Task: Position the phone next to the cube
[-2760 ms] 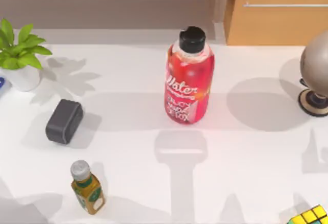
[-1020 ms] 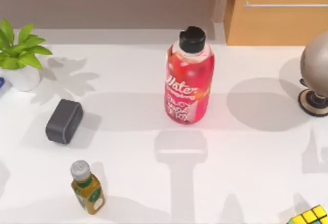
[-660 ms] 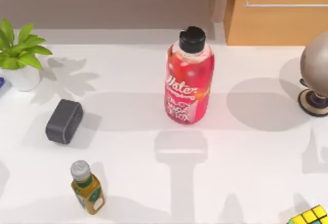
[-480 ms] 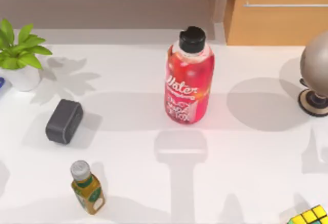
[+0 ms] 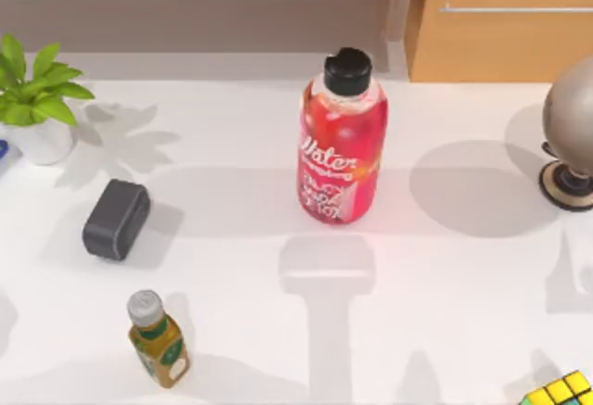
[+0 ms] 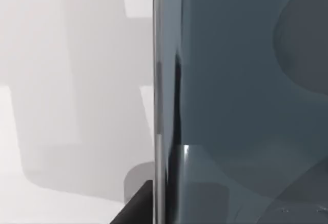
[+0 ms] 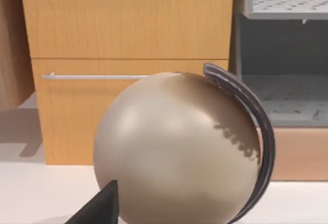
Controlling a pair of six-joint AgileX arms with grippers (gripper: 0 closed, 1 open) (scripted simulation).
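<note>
1. Top view: the cube (image 5: 561, 391) sits at the near right corner of the white table (image 5: 445, 266), partly cut off by the edge of the picture.
2. A big red water bottle (image 5: 341, 145) stands upright in the middle of the table, toward the back.
3. A thick dark-grey block (image 5: 116, 219) lies on the left side. A small yellow bottle (image 5: 158, 340) with a silver cap stands in front of it, near but apart.
4. A green plant in a white pot (image 5: 37, 108) is at the far left. A grey globe (image 5: 570, 136) on a stand is at the far right.
5. In the left wrist view, the phone (image 6: 246, 96) is very close to the camera, with its dark blue-grey face and thin silver edge against the white table. I cannot tell if the left gripper is open or closed.
6. In the right wrist view, the globe stands close in front of a wooden cabinet (image 7: 128, 24). I cannot tell if the right gripper is open or closed.
</note>
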